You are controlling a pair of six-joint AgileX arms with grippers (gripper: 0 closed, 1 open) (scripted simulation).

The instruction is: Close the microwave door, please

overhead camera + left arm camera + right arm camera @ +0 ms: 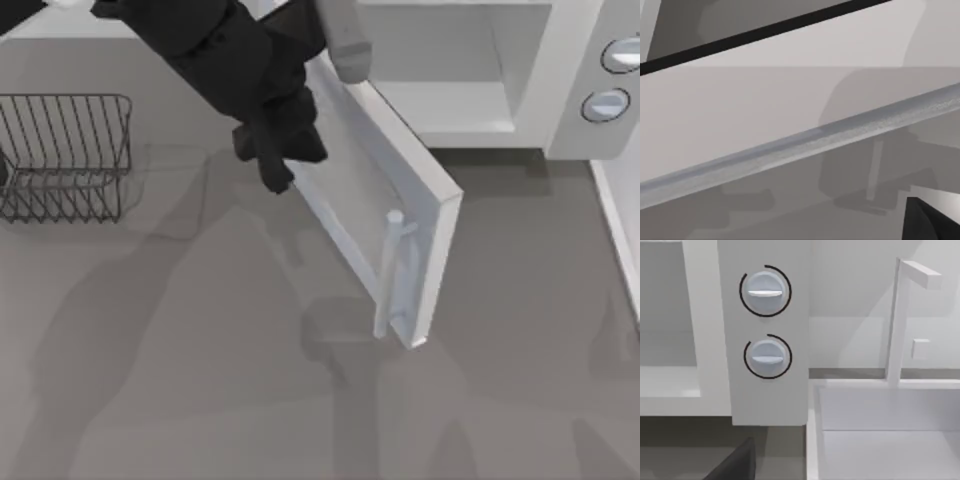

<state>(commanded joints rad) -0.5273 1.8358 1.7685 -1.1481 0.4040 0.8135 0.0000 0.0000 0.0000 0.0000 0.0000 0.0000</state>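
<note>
AgileX's left gripper [272, 158], finger state unclear, presses the half-open microwave door [375, 215]; pushing it toward the microwave [480, 70] comes next.

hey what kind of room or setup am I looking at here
Most likely a rendered kitchen counter. A white microwave stands at the back with its microwave door swung open, a dark wire rack sits at the left, and what looks like a white sink lies beside the microwave. The left tool is at the door.

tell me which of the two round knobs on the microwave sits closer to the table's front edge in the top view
The lower knob on the microwave side panel: it sits nearer the front edge, while the other knob lies behind it, cut off by the picture's right side.
</note>
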